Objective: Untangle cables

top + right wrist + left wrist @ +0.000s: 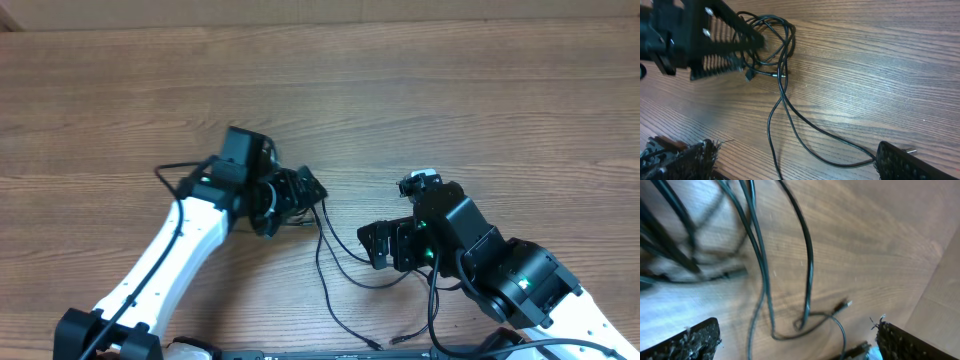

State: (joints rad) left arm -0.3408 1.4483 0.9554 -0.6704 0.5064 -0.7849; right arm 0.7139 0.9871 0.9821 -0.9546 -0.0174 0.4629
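Observation:
The cables (322, 250) are two thin black leads that run from a small coil under my left gripper (292, 193) down toward the near table edge, where two plug ends lie (376, 343). In the left wrist view the jaws (800, 347) stand wide apart, low over the cable strands (810, 265), and a small plug (842, 305) lies on the wood. My right gripper (382, 245) is open just right of the strands. In the right wrist view its jaws (795, 165) straddle a cable loop (805, 127) on the table well below. The coil (772, 37) lies at the left gripper's tip.
The brown wooden table (480, 110) stretches to the back and sides. The white left arm (170, 260) and the right arm (530, 285) come in from the near edge. The left gripper's black body (695, 40) fills the top left of the right wrist view.

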